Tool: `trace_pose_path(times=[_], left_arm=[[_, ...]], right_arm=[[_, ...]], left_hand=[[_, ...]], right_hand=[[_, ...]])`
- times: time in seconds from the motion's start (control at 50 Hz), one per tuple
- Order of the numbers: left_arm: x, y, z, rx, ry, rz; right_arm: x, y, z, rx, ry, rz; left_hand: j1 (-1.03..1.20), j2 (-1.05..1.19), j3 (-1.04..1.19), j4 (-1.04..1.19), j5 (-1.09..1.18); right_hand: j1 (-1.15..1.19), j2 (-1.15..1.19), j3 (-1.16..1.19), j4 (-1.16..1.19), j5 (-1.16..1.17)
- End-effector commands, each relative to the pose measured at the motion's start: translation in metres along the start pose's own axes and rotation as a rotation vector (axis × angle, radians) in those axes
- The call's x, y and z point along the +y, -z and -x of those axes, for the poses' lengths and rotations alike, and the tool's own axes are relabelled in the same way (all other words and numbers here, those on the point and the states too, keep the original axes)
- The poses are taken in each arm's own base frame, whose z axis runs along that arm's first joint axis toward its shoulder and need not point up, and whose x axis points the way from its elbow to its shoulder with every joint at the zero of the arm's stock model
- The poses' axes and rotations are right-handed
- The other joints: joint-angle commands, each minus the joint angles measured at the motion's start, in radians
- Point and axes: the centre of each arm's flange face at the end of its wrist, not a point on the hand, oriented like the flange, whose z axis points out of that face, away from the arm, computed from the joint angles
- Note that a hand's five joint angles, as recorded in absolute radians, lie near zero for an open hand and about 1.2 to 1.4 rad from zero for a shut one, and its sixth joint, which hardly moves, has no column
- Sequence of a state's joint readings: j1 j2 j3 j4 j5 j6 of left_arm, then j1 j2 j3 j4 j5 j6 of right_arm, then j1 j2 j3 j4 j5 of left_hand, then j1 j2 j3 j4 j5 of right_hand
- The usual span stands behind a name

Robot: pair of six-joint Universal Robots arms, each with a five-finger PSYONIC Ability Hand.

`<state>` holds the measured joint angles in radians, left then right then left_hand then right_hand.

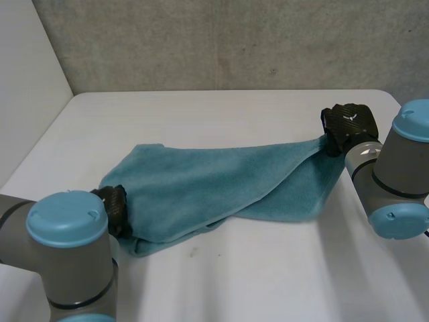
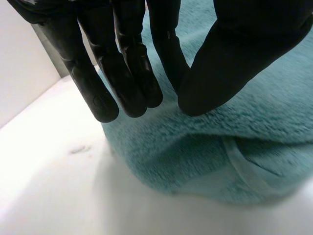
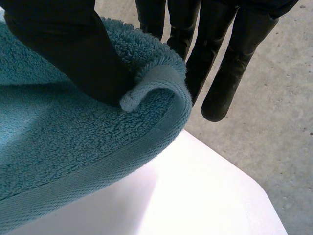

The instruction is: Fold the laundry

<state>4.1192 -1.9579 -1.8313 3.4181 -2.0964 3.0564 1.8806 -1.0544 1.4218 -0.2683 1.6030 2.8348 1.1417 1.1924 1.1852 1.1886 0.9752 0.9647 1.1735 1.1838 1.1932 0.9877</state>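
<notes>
Teal towel (image 1: pixel 221 184) is held stretched across the bench (image 1: pixel 268 282) for folding: corner pinched by right hand (image 3: pixel 58 49), opposite end seemingly by left hand (image 2: pixel 234 58).

Left arm (image 1: pixel 67 245): I see it at the near left, with the forearm running inward to the wrist.
Left hand (image 1: pixel 115 209): I read nearly straight fingers (image 2: pixel 132 73) closed toward the thumb (image 2: pixel 230 63), pinching the towel (image 1: pixel 214 184) at its near left end.
Right arm (image 1: pixel 395 178): I see it at the right, with the forearm angled forward and inward.
Right hand (image 1: pixel 347 126): I read the thumb (image 3: pixel 63 49) pressing a towel corner against the straight fingers (image 3: pixel 230 73) behind it.
</notes>
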Motion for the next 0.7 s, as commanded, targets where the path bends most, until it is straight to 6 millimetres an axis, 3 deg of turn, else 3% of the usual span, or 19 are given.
trace_pose_path(times=[0.02,0.14,0.16,0.22,0.24,0.3,0.36,0.4,0.44,0.46,0.54,0.62,0.7], left_arm=[[-0.008,-0.015,0.006,0.015,0.027,-0.021],[-0.032,-0.016,0.010,0.056,0.049,-0.071],[-0.059,-0.004,0.013,0.084,0.057,-0.134],[-0.086,0.008,0.019,0.100,0.043,-0.187],[-0.103,0.015,0.022,0.114,0.031,-0.225],[-0.127,0.026,0.027,0.137,0.032,-0.288],[-0.140,0.030,0.030,0.186,0.027,-0.318],[-0.133,0.025,0.032,0.214,0.021,-0.289],[-0.122,0.021,0.031,0.233,0.012,-0.249],[-0.104,0.016,0.027,0.257,-0.007,-0.182],[-0.063,0.007,0.016,0.299,-0.041,-0.028],[-0.038,0.004,0.008,0.318,-0.065,0.059],[-0.017,-0.002,0.005,0.321,-0.079,0.125]], right_arm=[[-0.006,0.001,-0.004,0.006,-0.001,-0.010],[-0.033,0.005,-0.029,0.057,0.029,-0.059],[-0.040,0.009,-0.040,0.073,0.064,-0.055],[-0.049,0.017,-0.051,0.072,0.133,-0.029],[-0.057,0.022,-0.055,0.064,0.172,-0.019],[-0.073,0.034,-0.060,0.041,0.222,-0.016],[-0.076,0.037,-0.060,0.031,0.229,-0.017],[-0.084,0.044,-0.056,0.001,0.218,-0.033],[-0.084,0.044,-0.056,0.001,0.210,-0.034],[-0.083,0.043,-0.056,0.003,0.204,-0.032],[-0.078,0.038,-0.057,0.007,0.192,-0.022],[-0.051,0.015,-0.052,0.013,0.183,0.018],[-0.043,0.007,-0.057,0.057,0.195,0.029]], left_hand=[[0.255,0.204,0.211,0.208,0.247],[0.255,0.204,0.211,0.208,0.247],[0.255,0.204,0.211,0.208,0.247],[0.255,0.204,0.211,0.208,0.247],[0.255,0.204,0.211,0.208,0.247],[0.255,0.204,0.211,0.208,0.247],[0.255,0.204,0.211,0.208,0.247],[0.255,0.204,0.211,0.208,0.247],[-0.096,-0.146,-0.139,-0.143,-0.104],[-0.315,-0.366,-0.359,-0.362,-0.323],[-0.613,-0.664,-0.657,-0.660,-0.621],[-0.602,-0.653,-0.646,-0.649,-0.610],[-0.593,-0.644,-0.637,-0.640,-0.602]], right_hand=[[0.432,0.223,0.213,0.203,0.234],[0.432,0.223,0.213,0.203,0.234],[0.432,0.223,0.213,0.203,0.234],[0.432,0.223,0.213,0.203,0.234],[0.432,0.223,0.213,0.203,0.234],[0.432,0.223,0.213,0.203,0.234],[0.432,0.223,0.213,0.203,0.234],[0.432,0.223,0.213,0.203,0.234],[0.432,0.223,0.213,0.203,0.234],[0.432,0.223,0.213,0.203,0.234],[0.432,0.223,0.213,0.203,0.234],[0.432,0.223,0.213,0.203,0.234],[0.432,0.223,0.213,0.203,0.234]])
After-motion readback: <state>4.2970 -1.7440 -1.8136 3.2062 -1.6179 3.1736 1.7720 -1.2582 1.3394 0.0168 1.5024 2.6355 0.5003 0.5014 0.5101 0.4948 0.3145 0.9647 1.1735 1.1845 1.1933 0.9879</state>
